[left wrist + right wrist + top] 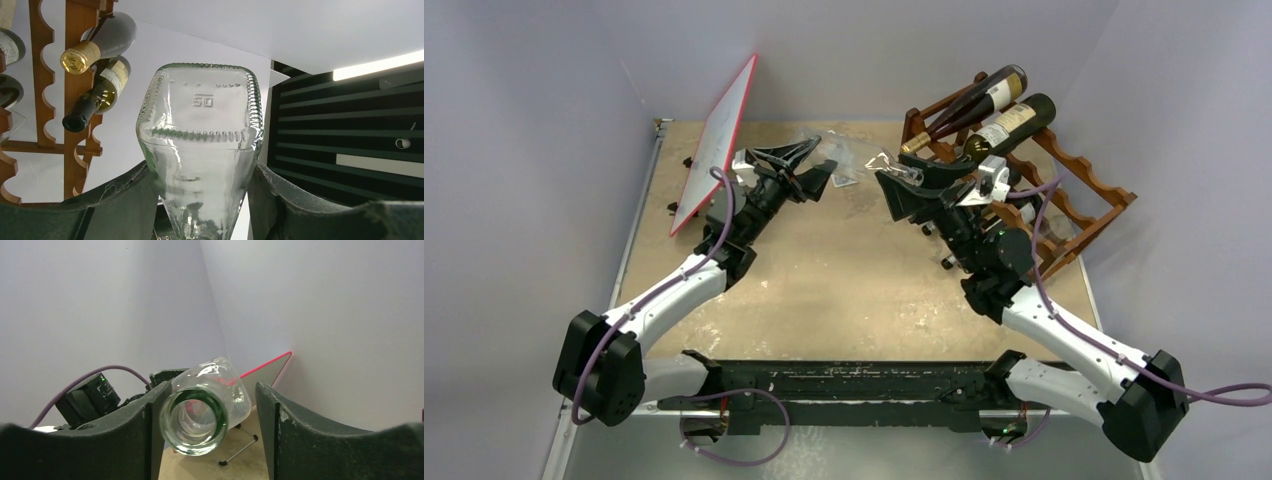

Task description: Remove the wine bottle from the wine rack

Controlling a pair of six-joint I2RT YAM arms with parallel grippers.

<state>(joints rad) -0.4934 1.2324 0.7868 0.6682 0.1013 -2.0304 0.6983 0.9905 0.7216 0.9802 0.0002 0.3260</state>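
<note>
Left pincer (200,172) pinches the clear, square-based glass wine bottle (200,115); right pincer (214,390), spread, loosely flanks its round mouth.

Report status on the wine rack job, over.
Left gripper shut on clear glass bottle. Right gripper open around a clear bottle mouth, gap one side. Several dark wine bottles on wine rack, untouched. Clear glass occupies both grippers.

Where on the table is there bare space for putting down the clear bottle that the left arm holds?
The widest bare patch of the table is its middle, between the left arm and the right arm, ahead of the base rail. The back right is crowded by the wine rack, the back left by the leaning white board.
</note>
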